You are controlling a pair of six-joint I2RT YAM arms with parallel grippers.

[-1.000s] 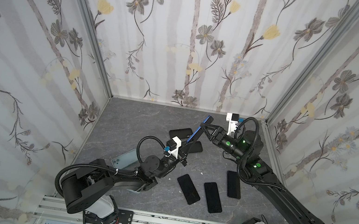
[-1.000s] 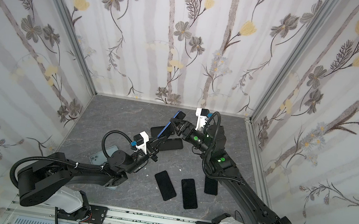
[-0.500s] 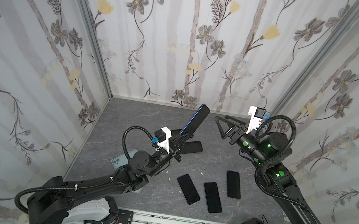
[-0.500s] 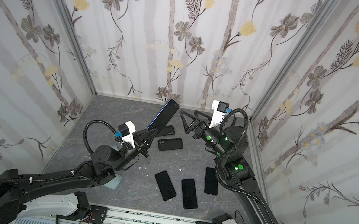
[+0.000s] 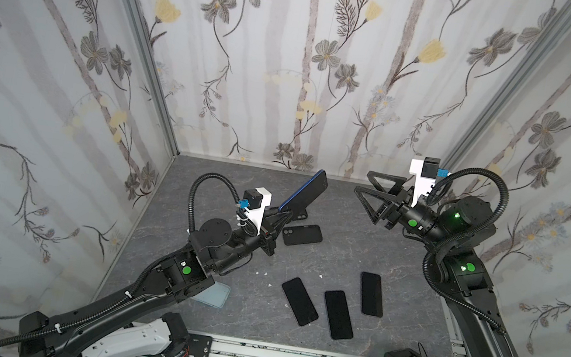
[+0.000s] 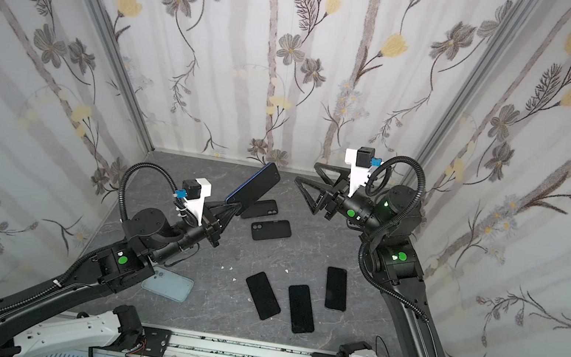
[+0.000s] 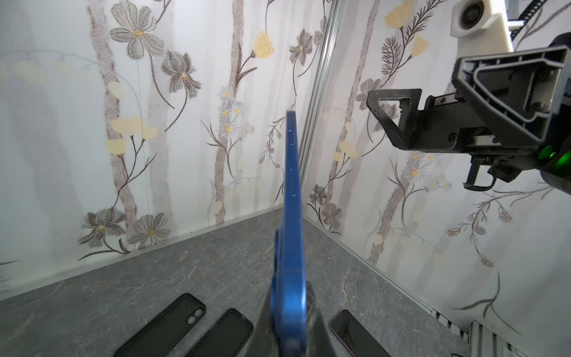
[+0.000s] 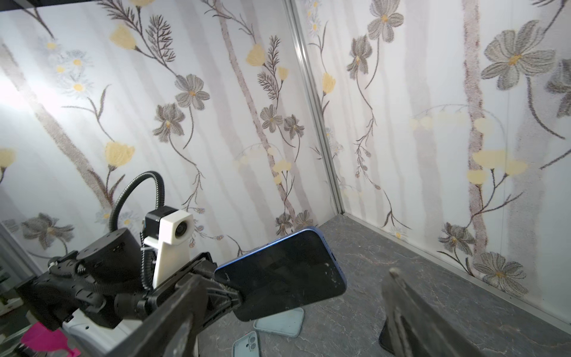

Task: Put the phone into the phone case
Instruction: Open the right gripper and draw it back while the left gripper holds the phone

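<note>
Above the far table [image 5: 343,243], left end effector [image 5: 280,213] clamps phone [image 8: 278,275], not inside any case; right end effector [image 5: 362,180] stands apart, empty.

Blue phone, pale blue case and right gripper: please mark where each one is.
blue phone [image 5: 307,190], in a top view, on its dark screen.
pale blue case [image 6: 168,284], in a top view, on its flat middle.
right gripper [image 5: 362,180], in a top view, midway between its open fingertips.

The right claw [image 5: 363,182] released the phone [image 5: 307,190], retreating.
</note>
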